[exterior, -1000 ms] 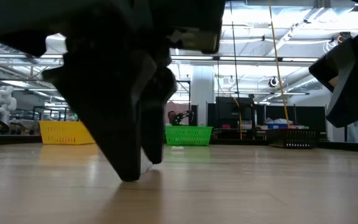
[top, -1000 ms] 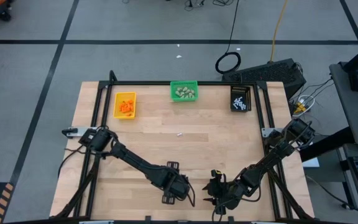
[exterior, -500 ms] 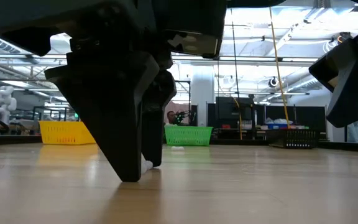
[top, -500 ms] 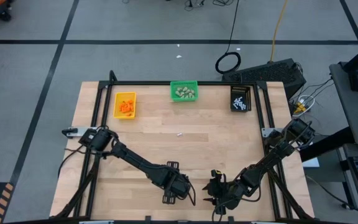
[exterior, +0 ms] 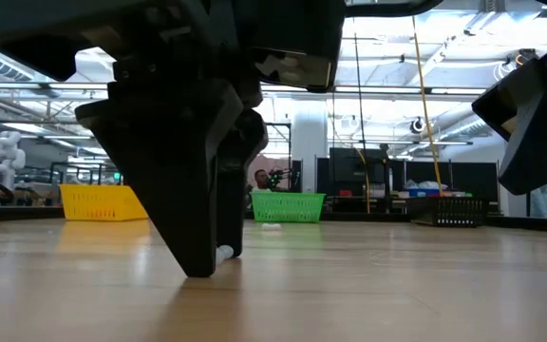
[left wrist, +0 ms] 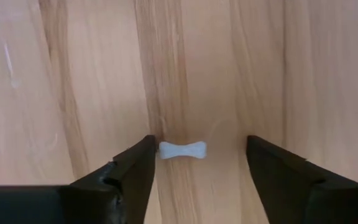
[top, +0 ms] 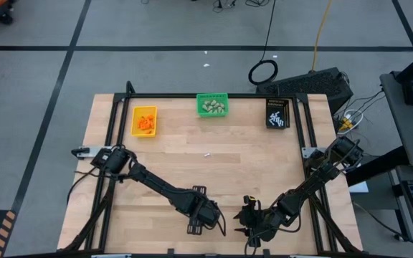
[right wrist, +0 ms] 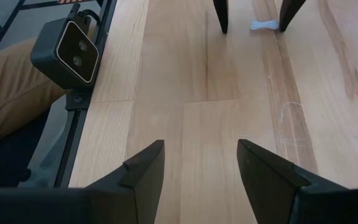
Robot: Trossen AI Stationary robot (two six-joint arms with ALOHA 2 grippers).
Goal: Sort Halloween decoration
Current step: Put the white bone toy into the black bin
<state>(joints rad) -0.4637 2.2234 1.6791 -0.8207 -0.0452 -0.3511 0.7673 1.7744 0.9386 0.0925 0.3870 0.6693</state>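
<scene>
A small white bone-shaped stick (left wrist: pixel 183 150) lies flat on the wooden table near its front edge. My left gripper (left wrist: pixel 201 144) points down over it, open, with one finger on each side and the tips at the table top. In the low view the stick (exterior: pixel 224 252) shows between the dark fingers. My right gripper (right wrist: pixel 201 146) hovers open just to the right, slanting down, with nothing between its fingers. Orange bits fill the yellow bin (top: pixel 145 121), beige lumps the green bin (top: pixel 213 106), and white sticks the black bin (top: pixel 277 113). My left gripper comes from above, with its fingers in line with the stick's ends. One fingertip (left wrist: pixel 146 149) stands right at one end of the stick (left wrist: pixel 164 149); I cannot tell whether it touches. The other fingertip is clear of the stick, which lies flat on the table.
Another small white piece (top: pixel 207 154) lies alone at mid-table. The three bins stand along the far edge. A small camera (right wrist: pixel 64 53) sits at the table's near edge, and a person's tan trouser leg (right wrist: pixel 11 93) is just beyond it.
</scene>
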